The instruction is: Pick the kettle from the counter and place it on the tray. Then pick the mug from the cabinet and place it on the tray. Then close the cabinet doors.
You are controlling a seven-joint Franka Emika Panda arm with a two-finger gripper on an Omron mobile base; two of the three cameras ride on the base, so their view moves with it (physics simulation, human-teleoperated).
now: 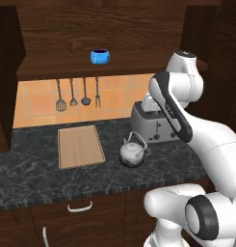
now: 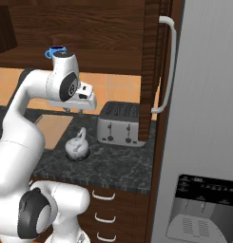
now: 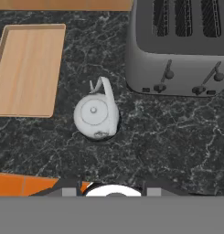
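1. The kettle [image 3: 96,116] sits on the counter [image 3: 168,137], between the tray [image 3: 27,68] at its 10 o'clock and the toaster [image 3: 182,50] at its 1 o'clock in the hand view.
2. Its thin arched handle leans toward the toaster; a grab from straight above could slip off it or tip the kettle.
3. The gripper [image 2: 79,109] hangs high above; whether its fingers stand apart or together I cannot tell.
4. The toaster is near, so a wide descent might clip it. Toward 7 o'clock the stone is bare, giving room to carry.
5. The tray rim is low; a dragged kettle could catch.
6. The mug [image 1: 99,56] waits on the cabinet shelf [image 1: 52,70].
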